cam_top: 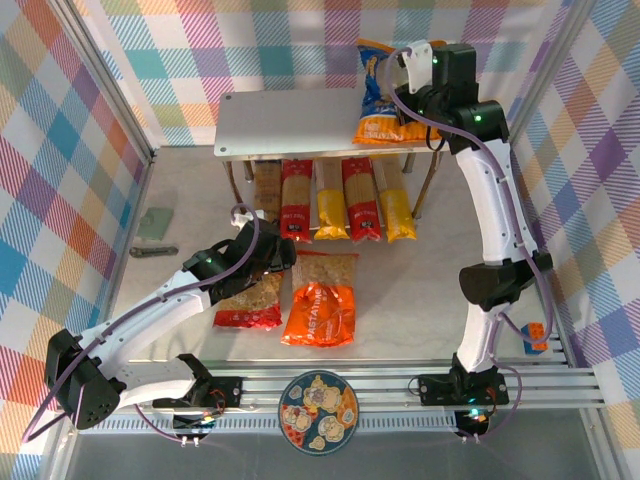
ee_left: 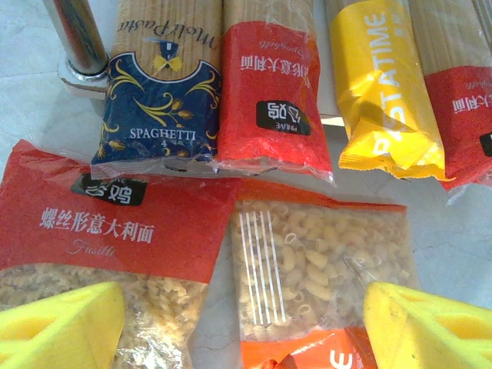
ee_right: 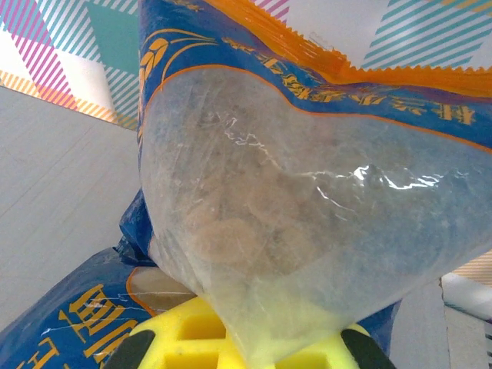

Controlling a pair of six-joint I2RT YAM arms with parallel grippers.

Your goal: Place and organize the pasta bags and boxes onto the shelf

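Surface: pale grey table [cam_top: 435, 290], matt, faintly marbled in the L wrist view. Walls on 3 sides are pastel plaid cloth [cam_top: 80, 120]. Alu rails [cam_top: 400, 385] run along the near edge. The shelf [cam_top: 290, 125] stands back-centre w/ its top board bare on the left and middle. One chrome leg [ee_left: 77, 38] is footed on the table.

R gripper [cam_top: 412, 72] is up at the shelf's right end, jaws closed, pinching the blue bag [cam_top: 380, 95] by its film. The bag's bottom is on the board's right end; upright or tilted, can't tell. In the R wrist view the bag's clear window sits right against the yellow pads [ee_right: 192, 338].

5 spaghetti packs lie flat on the shelf's lower board, side by side, far ends under the top board. L to R: tan-brown pack [cam_top: 267, 190], red pack [cam_top: 296, 200], yellow pack [cam_top: 331, 210], 2nd red pack [cam_top: 361, 200], 2nd yellow pack [cam_top: 398, 212].

L gripper [cam_top: 278, 255] is low, just in front of the packs, jaws wide, nothing held. Its yellow fingertips [ee_left: 61, 323] straddle the red bag [ee_left: 115, 223] and orange bag [ee_left: 315, 261]. Both bags lie flat, edges touching. Whether the fingertips touch the bags, can't tell.

Misc: patterned plate [cam_top: 318, 412] on the near rails. Grey-green pad [cam_top: 155, 222] and small dark tool [cam_top: 152, 252] at table left.
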